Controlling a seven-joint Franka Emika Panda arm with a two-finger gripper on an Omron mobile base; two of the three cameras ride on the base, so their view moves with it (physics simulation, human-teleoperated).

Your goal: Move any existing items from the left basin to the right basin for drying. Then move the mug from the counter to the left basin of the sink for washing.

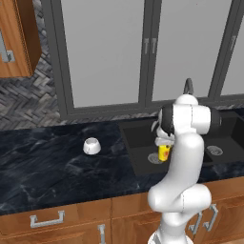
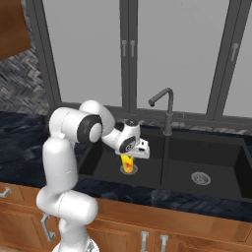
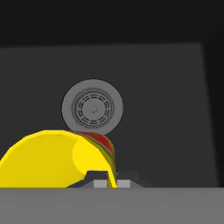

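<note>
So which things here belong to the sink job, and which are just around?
Part of the job:
- yellow cup, in the left basin under the end effector
- right basin
- white mug on the counter
- sink

Just around:
- faucet
- wooden cabinets
- windows

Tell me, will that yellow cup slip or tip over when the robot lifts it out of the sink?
The yellow cup looks smooth and rounded, so it may be a bit slippery. It seems small and probably light. It looks hollow and open in the hand view, so it likely stays stiff, but it might tilt if the gripper pinches just one wall.
</note>
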